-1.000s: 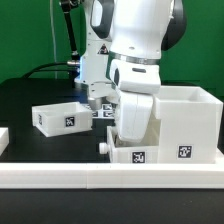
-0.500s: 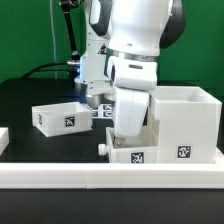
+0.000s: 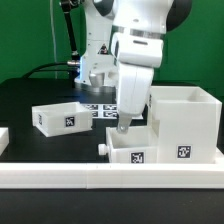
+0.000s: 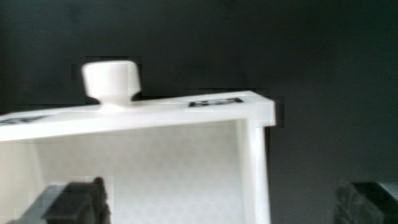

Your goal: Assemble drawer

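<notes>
A low white tray [image 3: 133, 150] with a knob [image 3: 103, 147] on its front sits against the tall white housing [image 3: 186, 124] on the exterior view's right. A second low tray [image 3: 58, 117] lies apart on the exterior view's left. My gripper [image 3: 122, 123] hangs just above the near tray, open and empty. In the wrist view the tray's front wall [image 4: 151, 112] and knob [image 4: 112, 82] show, and the gripper [image 4: 222, 205] has its dark fingers [image 4: 71, 205] spread wide, with the tray's side wall between them.
A long low white rail [image 3: 100, 178] runs along the front of the black table. The marker board [image 3: 98, 110] lies behind the trays. A small white part [image 3: 3, 138] sits at the exterior view's left edge.
My arm has risen from low over the near tray to a little above it. The tray stays against the housing. The other tray has not moved.
</notes>
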